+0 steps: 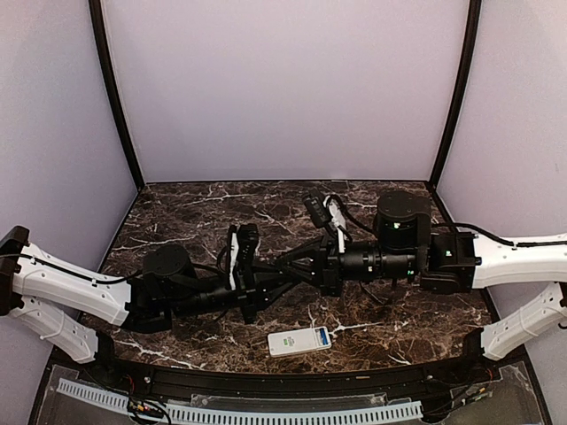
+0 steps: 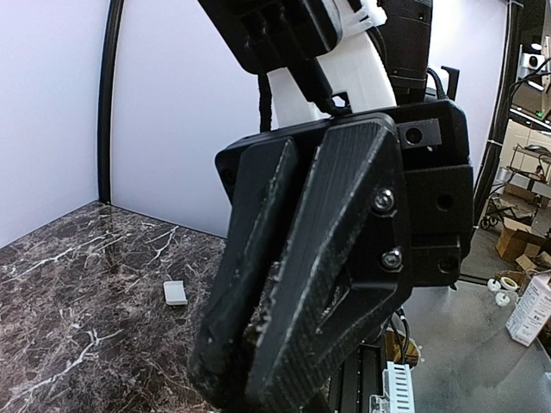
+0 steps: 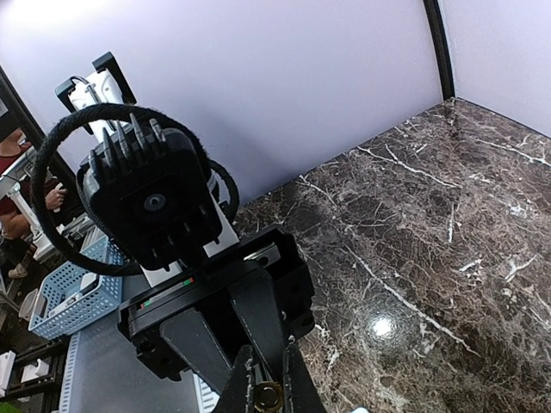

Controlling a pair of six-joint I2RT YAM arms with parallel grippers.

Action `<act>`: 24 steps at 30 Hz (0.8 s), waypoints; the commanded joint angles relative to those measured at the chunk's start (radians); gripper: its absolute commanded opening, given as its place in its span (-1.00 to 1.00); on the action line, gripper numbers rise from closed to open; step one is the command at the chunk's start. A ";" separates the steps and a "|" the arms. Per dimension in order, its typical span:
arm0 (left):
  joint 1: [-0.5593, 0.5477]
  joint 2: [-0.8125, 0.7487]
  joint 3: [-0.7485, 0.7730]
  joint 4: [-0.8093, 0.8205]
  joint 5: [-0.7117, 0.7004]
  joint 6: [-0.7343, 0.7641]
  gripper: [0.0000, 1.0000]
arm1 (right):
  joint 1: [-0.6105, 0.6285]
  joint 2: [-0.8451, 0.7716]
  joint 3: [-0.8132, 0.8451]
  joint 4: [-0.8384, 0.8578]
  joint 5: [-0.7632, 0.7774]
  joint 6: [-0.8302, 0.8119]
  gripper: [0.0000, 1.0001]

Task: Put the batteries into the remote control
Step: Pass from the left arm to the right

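The white remote control (image 1: 299,341) lies on the dark marble table (image 1: 195,221) near the front edge, plain back up with a small green mark. A blue patch (image 1: 324,336) shows at its right end, apparently batteries. I see no loose blue cells. Both arms are raised above the table and meet tip to tip over its middle. My left gripper (image 1: 297,267) points right and its fingers (image 3: 258,327) converge. My right gripper (image 1: 319,259) points left and its fingers (image 2: 336,249) stand almost together. A small brass-coloured round thing (image 3: 269,396) sits where the tips meet.
A small pale grey rectangular piece (image 2: 175,292) lies flat on the marble. Pale walls with black corner posts (image 1: 120,106) close the table on three sides. A white slotted cable duct (image 1: 239,412) runs along the near edge below the arm bases.
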 commanded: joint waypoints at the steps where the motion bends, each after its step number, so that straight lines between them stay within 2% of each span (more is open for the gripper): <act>1: 0.009 -0.011 -0.013 0.052 0.018 -0.005 -1.00 | 0.010 0.002 0.027 -0.011 -0.016 0.020 -1.00; 5: 0.013 -0.009 -0.015 0.053 0.030 -0.007 -0.96 | 0.011 -0.013 0.027 -0.033 0.020 0.032 -1.00; 6: 0.014 -0.010 -0.014 0.050 0.029 -0.004 -0.68 | 0.010 -0.019 0.034 -0.049 0.037 0.035 -1.00; 7: 0.014 -0.011 -0.015 0.041 0.026 -0.003 -0.50 | 0.009 -0.024 0.041 -0.072 0.056 0.038 -1.00; 8: 0.014 -0.015 -0.016 0.035 0.023 0.010 -0.20 | 0.006 -0.031 0.053 -0.100 0.073 0.040 -1.00; 10: 0.014 -0.025 -0.023 0.008 0.012 0.033 0.05 | -0.002 -0.045 0.076 -0.159 0.101 0.055 -1.00; 12: 0.015 -0.038 -0.035 -0.003 -0.006 0.048 0.18 | -0.017 -0.055 0.084 -0.206 0.107 0.075 -1.00; 18: 0.019 -0.029 -0.047 -0.007 -0.019 0.041 0.26 | -0.067 -0.059 0.085 -0.279 0.091 0.148 -1.00; 21: 0.026 -0.047 -0.064 -0.021 -0.038 0.042 0.40 | -0.113 -0.068 0.141 -0.470 0.142 0.186 -1.00; 23: 0.031 -0.093 -0.064 -0.092 -0.074 0.088 0.53 | -0.161 -0.077 0.178 -0.643 0.165 0.213 -1.00; 24: 0.035 -0.106 -0.060 -0.178 -0.128 0.101 0.54 | -0.190 -0.076 0.188 -0.732 0.168 0.222 -1.00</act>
